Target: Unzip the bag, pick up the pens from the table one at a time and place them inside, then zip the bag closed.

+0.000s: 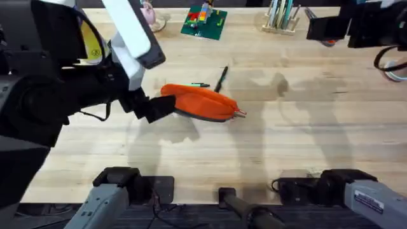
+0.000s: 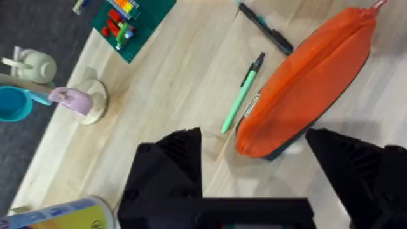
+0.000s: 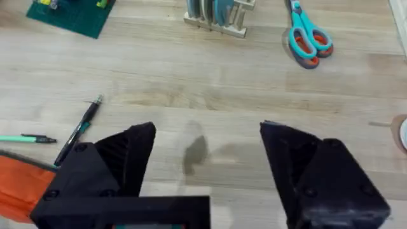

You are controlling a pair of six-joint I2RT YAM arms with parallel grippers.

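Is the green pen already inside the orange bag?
No, the green pen lies on the table beside the closed orange bag, fully outside it.

bag [image 1: 202,103] being kept mid-table [image 1: 305,133], two pens [image 1: 220,78] being left just behind it, left gripper [image 1: 154,108] being positioned at bag's left end

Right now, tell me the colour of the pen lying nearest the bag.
Green, with a black clip end; the pen shows best in the left wrist view.
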